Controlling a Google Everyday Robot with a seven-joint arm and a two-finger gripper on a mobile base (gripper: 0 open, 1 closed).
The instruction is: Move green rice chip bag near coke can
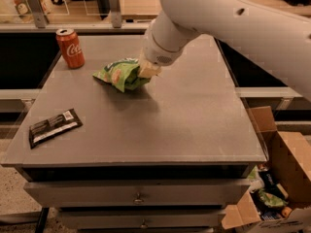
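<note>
Camera view shows our claw gripping one end of the green rice chip bag, which hangs a little above the table, near the coke can but apart from it. We judge that the crinkly pouch may slip out, or swing into the can and tip it.

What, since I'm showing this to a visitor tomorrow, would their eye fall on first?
The big white arm reaching in from the upper right, its gripper shut on the right end of the green rice chip bag above the table. Next, the red coke can at the back left corner, then the dark wrapped bar near the front left.
</note>
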